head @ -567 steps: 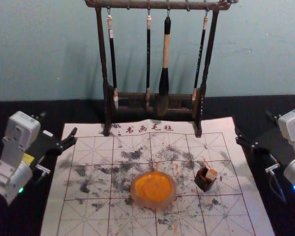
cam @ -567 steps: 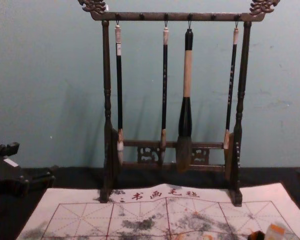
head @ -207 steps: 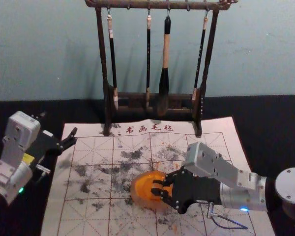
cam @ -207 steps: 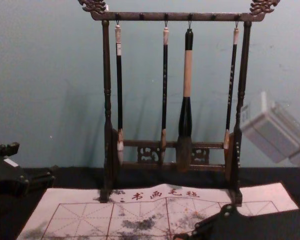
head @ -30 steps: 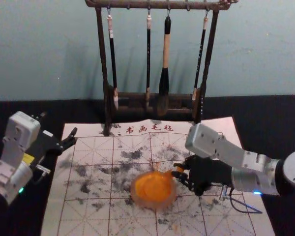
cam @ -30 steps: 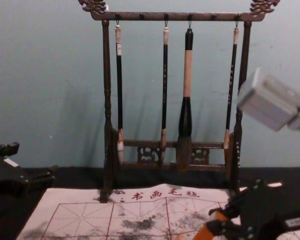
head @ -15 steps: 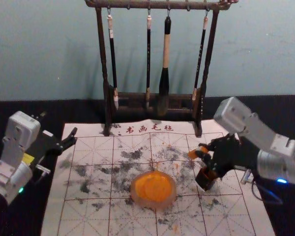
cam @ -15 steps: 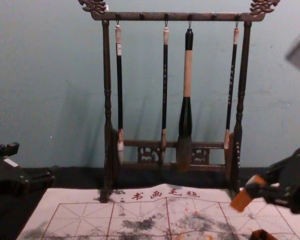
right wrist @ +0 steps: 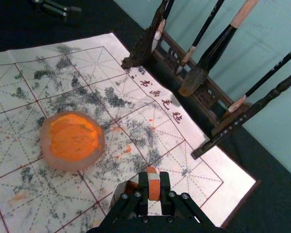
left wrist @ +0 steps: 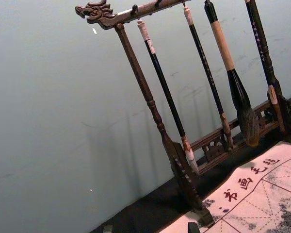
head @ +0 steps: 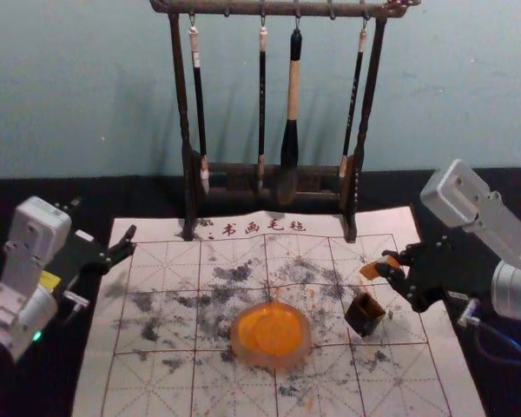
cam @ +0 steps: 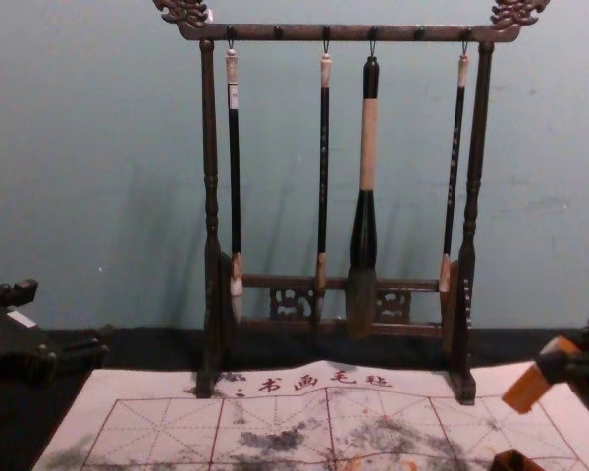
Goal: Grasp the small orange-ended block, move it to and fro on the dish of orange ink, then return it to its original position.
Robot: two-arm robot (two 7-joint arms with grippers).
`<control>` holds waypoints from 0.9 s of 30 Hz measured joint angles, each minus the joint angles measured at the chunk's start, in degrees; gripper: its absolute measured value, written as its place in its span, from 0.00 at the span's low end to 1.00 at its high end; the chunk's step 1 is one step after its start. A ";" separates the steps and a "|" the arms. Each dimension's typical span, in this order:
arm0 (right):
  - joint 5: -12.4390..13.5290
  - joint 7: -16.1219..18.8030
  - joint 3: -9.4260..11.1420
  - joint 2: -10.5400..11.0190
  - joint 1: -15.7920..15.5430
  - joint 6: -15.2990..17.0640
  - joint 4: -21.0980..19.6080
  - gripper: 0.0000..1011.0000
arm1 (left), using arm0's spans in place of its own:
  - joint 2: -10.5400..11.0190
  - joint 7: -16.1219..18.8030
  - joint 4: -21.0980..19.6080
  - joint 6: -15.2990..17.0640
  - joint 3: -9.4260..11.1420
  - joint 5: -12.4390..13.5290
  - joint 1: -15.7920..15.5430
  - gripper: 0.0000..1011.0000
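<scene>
Orange-ended block [head: 371, 271] is hanging in the air to the right of and beyond the dish [head: 307, 330], grasped by the right gripper [head: 387, 263]. Head view: the dish is resting on the ruled sheet [head: 156, 391], with orange ink [head: 273, 332] pooling in it; a dark square cup [head: 365, 314] is standing apart, to the right of the dish, open top upward. Block is staying clear of both.

Chest view: the block's tilt is showing, lower orange end slanting back toward the dish's side, pale patch nearer the fingers. Cup's rim is just entering at the lower edge.

Right wrist view: the clamp is reading more plainly, fingers [right wrist: 165, 187] pressing the block from both sides, a pale band crossing its orange surface.

Left gripper [head: 104, 217] is parking to the left of and beyond the dish, over the bench [head: 43, 382], fingers spread, holding nothing. Left wrist view: carved dragon-head end [left wrist: 94, 11] of the brush rack [left wrist: 148, 94] is showing; the rack is standing beyond the dish, brushes [left wrist: 165, 85] hanging.
</scene>
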 joint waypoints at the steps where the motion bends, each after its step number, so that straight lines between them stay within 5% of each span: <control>1: 0.31 0.00 0.17 0.31 -0.33 0.16 -0.25 0.11 | 0.00 0.00 0.00 0.00 0.00 0.00 0.00 0.99; 27: 2.27 0.57 -0.88 2.89 -2.18 1.47 -1.01 0.11 | 0.00 0.00 0.00 0.00 0.00 0.00 0.00 0.99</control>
